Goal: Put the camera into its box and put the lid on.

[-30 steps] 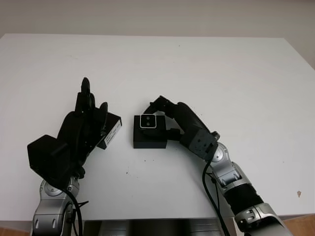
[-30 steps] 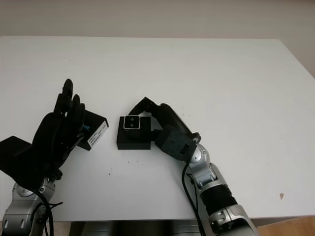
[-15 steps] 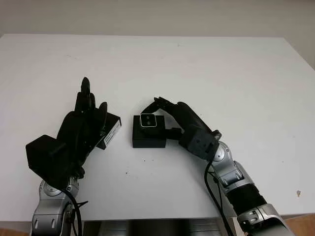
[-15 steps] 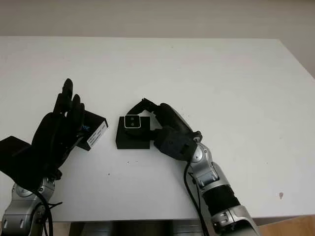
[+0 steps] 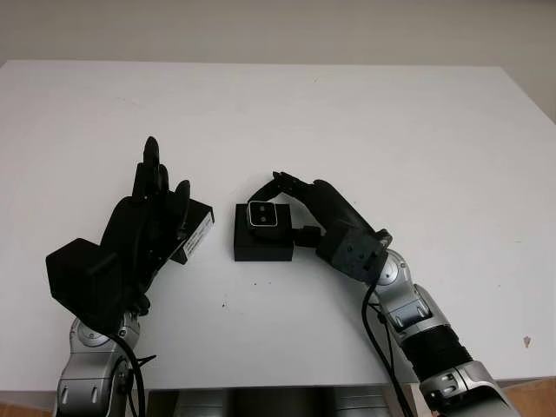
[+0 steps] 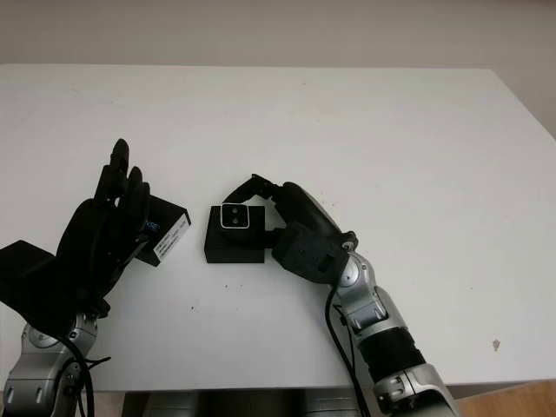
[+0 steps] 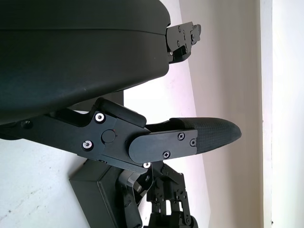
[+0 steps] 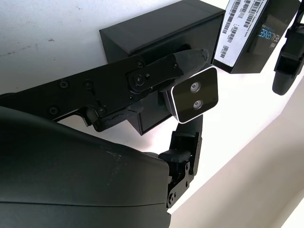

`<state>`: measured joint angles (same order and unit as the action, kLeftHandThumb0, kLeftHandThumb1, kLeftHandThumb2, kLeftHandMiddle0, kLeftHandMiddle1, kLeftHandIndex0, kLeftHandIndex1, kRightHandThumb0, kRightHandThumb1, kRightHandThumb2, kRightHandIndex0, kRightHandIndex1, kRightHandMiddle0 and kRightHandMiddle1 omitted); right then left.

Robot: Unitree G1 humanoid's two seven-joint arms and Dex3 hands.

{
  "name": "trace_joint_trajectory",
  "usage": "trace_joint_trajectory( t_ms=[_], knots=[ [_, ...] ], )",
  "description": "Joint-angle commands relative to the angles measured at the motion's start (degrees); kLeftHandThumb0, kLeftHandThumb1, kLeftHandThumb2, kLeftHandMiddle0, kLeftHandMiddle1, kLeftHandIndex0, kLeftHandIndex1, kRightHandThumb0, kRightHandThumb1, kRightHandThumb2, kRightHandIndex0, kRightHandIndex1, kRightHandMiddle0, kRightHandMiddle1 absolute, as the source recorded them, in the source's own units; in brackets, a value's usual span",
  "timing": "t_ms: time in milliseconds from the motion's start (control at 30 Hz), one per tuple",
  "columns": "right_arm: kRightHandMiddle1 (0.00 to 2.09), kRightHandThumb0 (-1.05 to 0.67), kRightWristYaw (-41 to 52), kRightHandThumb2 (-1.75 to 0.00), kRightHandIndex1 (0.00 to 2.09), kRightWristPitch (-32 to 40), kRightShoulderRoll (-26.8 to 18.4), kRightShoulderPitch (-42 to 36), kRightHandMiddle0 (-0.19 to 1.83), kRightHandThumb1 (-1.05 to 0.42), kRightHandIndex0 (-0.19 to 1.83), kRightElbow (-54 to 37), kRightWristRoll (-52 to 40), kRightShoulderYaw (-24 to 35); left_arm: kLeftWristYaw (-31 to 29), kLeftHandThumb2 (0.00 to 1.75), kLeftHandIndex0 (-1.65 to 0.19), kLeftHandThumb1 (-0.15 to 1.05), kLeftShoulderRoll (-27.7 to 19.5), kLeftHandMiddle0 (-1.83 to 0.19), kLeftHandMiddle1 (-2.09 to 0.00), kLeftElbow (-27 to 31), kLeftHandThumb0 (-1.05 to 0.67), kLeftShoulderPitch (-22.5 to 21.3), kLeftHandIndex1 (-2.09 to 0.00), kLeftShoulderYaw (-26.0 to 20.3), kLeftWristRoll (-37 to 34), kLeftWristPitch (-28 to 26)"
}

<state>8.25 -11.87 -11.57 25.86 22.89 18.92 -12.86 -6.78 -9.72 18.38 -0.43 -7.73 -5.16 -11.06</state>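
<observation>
Placement was the step in hand: from the head views, the right hand [image 5: 300, 208] held the small camera [image 5: 261, 215] over the black box [image 5: 263, 241] on the white table [image 5: 391, 130], lenses facing up; lowering came next. The left hand [image 5: 143, 230], open, stood by the lid [image 5: 198, 233]. In the right wrist view, fingers [image 8: 185, 61] pinched the camera [image 8: 194, 94], its 2 lenses in view.

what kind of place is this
Probably a lab or robot test bench, not a home: a bare white table against a plain wall, with a small camera held by the right robot hand over its black box.
</observation>
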Motion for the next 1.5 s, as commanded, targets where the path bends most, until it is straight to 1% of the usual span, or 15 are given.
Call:
trace_joint_trajectory(
  t_ms=[0,33,133,233,333,567,700,800,900,1133,1300,1467],
  knots=[
    [1.13,-0.52,-1.45,-0.06,0.07,-0.85,-0.43,-1.42,0.33,-0.90,0.26,0.28,0.09,0.49,0.28,0.53,0.19,1.05,0.10,0.19,0.00,0.44,-0.75,-0.66,0.00,0.28,0.06,-0.10],
    [1.25,-0.50,-2.75,-0.06,0.08,-1.65,-0.32,-1.59,0.35,-0.91,0.30,0.40,0.61,0.47,0.27,0.53,0.19,1.05,0.08,0.19,0.00,0.34,-0.75,-0.63,0.00,0.33,0.09,0.02],
    [1.46,-0.46,-6.09,-0.06,0.11,-3.32,-0.04,-2.14,0.38,-0.95,0.37,0.47,1.95,0.17,0.52,0.54,0.19,1.05,-0.08,0.19,0.00,0.19,-0.75,-0.54,0.00,0.66,0.80,0.25],
    [1.56,-0.49,-9.01,-0.06,0.13,-4.76,0.15,-2.63,0.41,-0.97,0.43,0.35,3.54,-0.35,0.50,0.55,0.19,1.05,-0.09,0.19,0.00,0.31,-0.74,-0.53,0.00,0.83,1.09,0.13],
    [1.62,-0.50,-11.11,-0.06,0.15,-5.91,0.21,-2.89,0.42,-0.98,0.47,0.47,5.01,-0.91,0.68,0.55,0.19,1.05,0.12,0.19,0.00,0.32,-0.75,-0.44,0.00,0.92,1.19,0.34],
    [1.66,-0.51,-14.50,-0.06,0.18,-8.86,0.01,-2.84,0.40,-1.00,0.50,1.83,7.31,-1.76,0.97,0.55,0.19,1.05,0.47,0.19,0.00,0.72,-0.76,-0.11,0.00,1.23,1.23,0.23],
    [1.70,-0.50,-15.51,-0.06,0.19,-9.93,0.31,-3.00,0.39,-1.01,0.50,2.10,7.23,-1.57,1.10,0.55,0.19,1.05,0.64,0.19,0.00,0.76,-0.76,0.14,0.00,1.46,1.30,0.50],
    [1.73,-0.50,-16.05,-0.06,0.20,-9.62,1.37,-3.63,0.39,-1.01,0.50,1.30,6.21,-1.12,1.14,0.55,0.19,1.05,0.77,0.19,0.00,0.61,-0.76,0.27,0.00,1.54,1.27,0.68],
    [1.75,-0.50,-14.91,-0.06,0.20,-7.45,3.14,-4.65,0.39,-1.01,0.48,-0.35,3.38,-0.24,1.08,0.55,0.19,1.05,0.87,0.19,0.00,0.40,-0.76,0.37,0.00,1.49,1.17,0.81],
    [1.74,-0.47,-10.15,-0.05,0.20,3.31,5.60,-7.38,0.38,-1.01,0.46,-9.98,-0.47,0.63,1.06,0.54,0.19,1.05,0.72,0.19,0.00,0.39,-0.78,0.58,0.00,1.30,1.16,0.29],
    [1.74,-0.48,-7.26,-0.05,0.20,10.39,6.01,-8.09,0.46,-1.01,0.47,-15.35,-1.02,0.71,1.13,0.54,0.19,1.05,0.70,0.19,0.00,0.47,-0.78,0.44,0.00,1.28,1.14,-0.25],
    [1.70,-0.48,-4.83,-0.05,0.20,16.31,5.80,-8.24,0.47,-1.00,0.47,-19.92,-1.07,0.66,0.67,0.55,0.19,1.05,0.50,0.19,0.00,0.36,-0.77,0.41,0.00,1.12,0.80,0.15]
  ],
)
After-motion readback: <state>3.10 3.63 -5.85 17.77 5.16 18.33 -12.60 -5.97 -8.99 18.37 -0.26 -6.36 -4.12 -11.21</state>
